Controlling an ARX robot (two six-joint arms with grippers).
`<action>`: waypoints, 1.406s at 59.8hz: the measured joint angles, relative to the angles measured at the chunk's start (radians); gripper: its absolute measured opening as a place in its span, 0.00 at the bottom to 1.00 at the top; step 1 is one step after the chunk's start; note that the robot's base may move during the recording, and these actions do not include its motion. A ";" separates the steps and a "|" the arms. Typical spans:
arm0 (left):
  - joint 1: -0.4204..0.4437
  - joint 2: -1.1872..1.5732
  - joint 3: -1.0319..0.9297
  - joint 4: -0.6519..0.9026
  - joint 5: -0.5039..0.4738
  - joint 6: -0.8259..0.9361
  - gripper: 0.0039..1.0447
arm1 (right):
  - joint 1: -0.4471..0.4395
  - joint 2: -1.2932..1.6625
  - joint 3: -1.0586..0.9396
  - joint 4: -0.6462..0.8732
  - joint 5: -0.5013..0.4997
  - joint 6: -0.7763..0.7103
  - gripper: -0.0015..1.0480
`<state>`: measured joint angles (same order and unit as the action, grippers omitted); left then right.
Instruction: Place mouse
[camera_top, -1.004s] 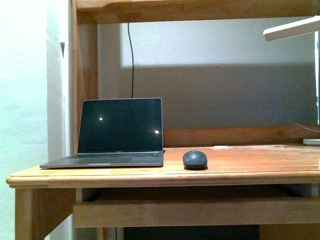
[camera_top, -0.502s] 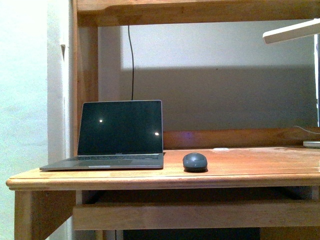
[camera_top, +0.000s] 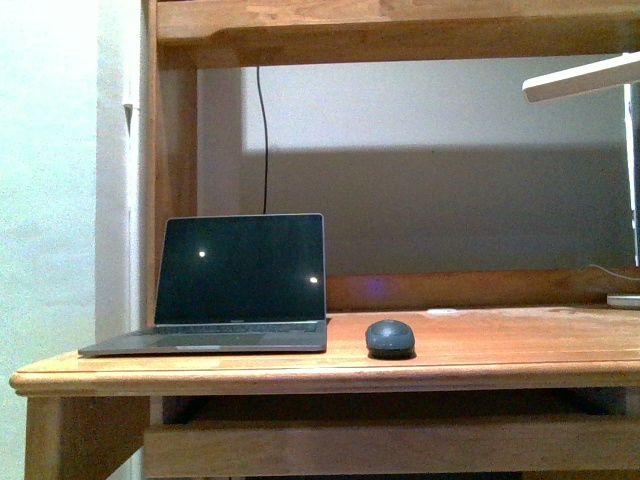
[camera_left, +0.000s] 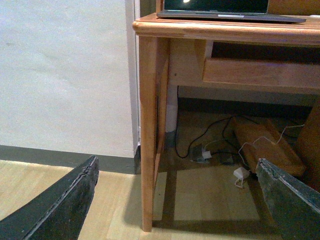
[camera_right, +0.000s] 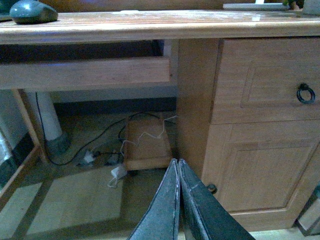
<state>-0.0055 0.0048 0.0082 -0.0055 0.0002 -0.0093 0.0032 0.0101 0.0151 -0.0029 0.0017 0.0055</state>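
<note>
The dark grey oval mouse (camera_top: 390, 338) lies on the wooden desk (camera_top: 480, 360), just right of the open laptop (camera_top: 235, 285). It also shows in the right wrist view (camera_right: 31, 12) on the desk top. No gripper shows in the front view. My left gripper (camera_left: 177, 172) is open and empty, low before the desk's left leg (camera_left: 149, 135). My right gripper (camera_right: 177, 162) is shut and empty, low in front of the desk's drawer cabinet (camera_right: 260, 125). Both are well below the mouse.
A white lamp arm (camera_top: 580, 75) reaches in at upper right, its base (camera_top: 624, 300) on the desk. A shelf (camera_top: 400, 25) spans above. Under the desk lie cables and a power adapter (camera_left: 241, 173) and a small wooden box (camera_right: 146, 145).
The front view has shifted: the desk, laptop and mouse sit lower in the frame than a second ago. The mouse keeps its place beside the laptop.
</note>
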 joint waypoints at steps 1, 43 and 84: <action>0.000 0.000 0.000 0.000 0.000 0.000 0.93 | 0.000 -0.001 0.000 0.000 0.000 0.000 0.03; 0.000 0.000 0.000 0.000 0.000 0.000 0.93 | 0.000 -0.004 0.000 0.000 -0.002 -0.002 0.75; 0.000 0.000 0.000 0.000 0.000 0.000 0.93 | 0.000 -0.004 0.000 0.000 -0.002 -0.002 0.93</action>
<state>-0.0055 0.0048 0.0082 -0.0055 -0.0002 -0.0093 0.0032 0.0063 0.0151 -0.0025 0.0002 0.0036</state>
